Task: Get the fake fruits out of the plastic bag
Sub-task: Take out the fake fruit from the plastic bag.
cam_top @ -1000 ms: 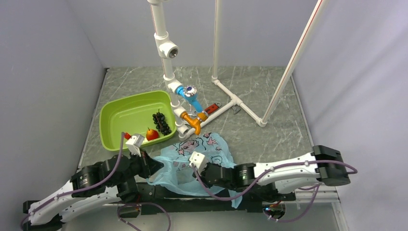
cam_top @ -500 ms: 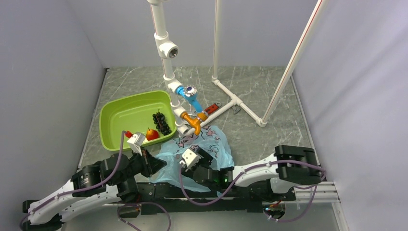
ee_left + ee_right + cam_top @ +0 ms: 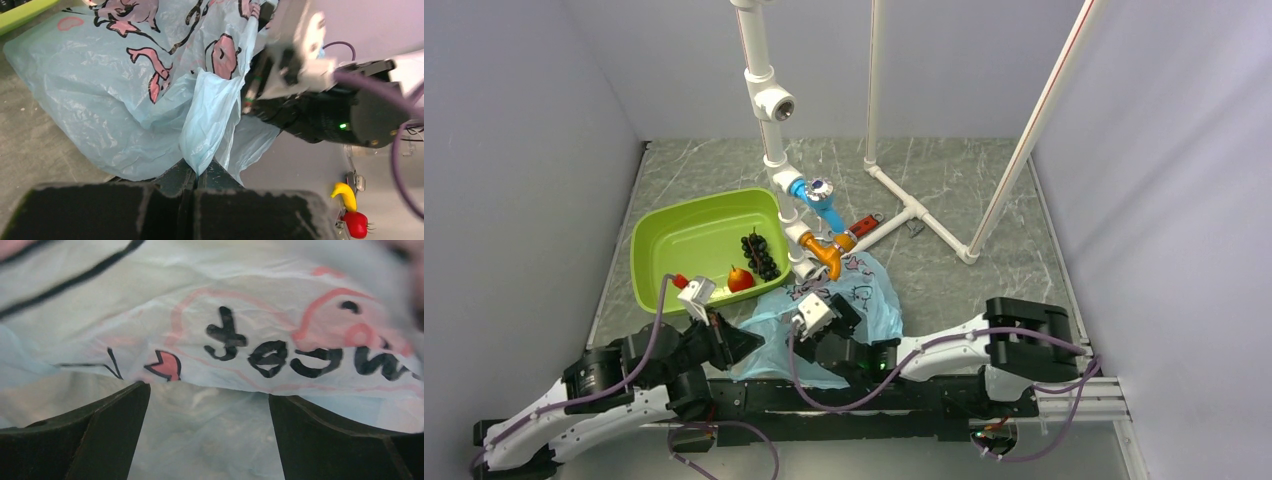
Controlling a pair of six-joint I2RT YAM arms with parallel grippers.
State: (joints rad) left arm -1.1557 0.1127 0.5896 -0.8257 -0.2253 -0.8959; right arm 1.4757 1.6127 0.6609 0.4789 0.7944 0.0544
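The plastic bag (image 3: 864, 298), light blue with pink-and-black prints, lies crumpled at the near middle of the table. My left gripper (image 3: 757, 343) is shut on a fold of the bag's near-left edge (image 3: 200, 130), pinched between its fingertips (image 3: 197, 172). My right gripper (image 3: 846, 308) sits against the bag and stands open (image 3: 210, 430), with bag film (image 3: 210, 355) across the gap between its fingers (image 3: 115, 430). A dark bunch of grapes (image 3: 760, 255) lies in the green tub (image 3: 674, 240). What the bag holds is hidden.
A red fruit (image 3: 741, 279) lies beside the grapes in the tub. A white pipe frame (image 3: 904, 215) with blue and orange fittings (image 3: 824, 215) stands right behind the bag. Grey walls close both sides. A yellow and a red item (image 3: 350, 210) lie beyond the table edge.
My right arm has swung left and pushed forward against the bag while its jaws opened wide. The bag has bunched toward the pipe. My left gripper has kept its pinch and stayed in place.
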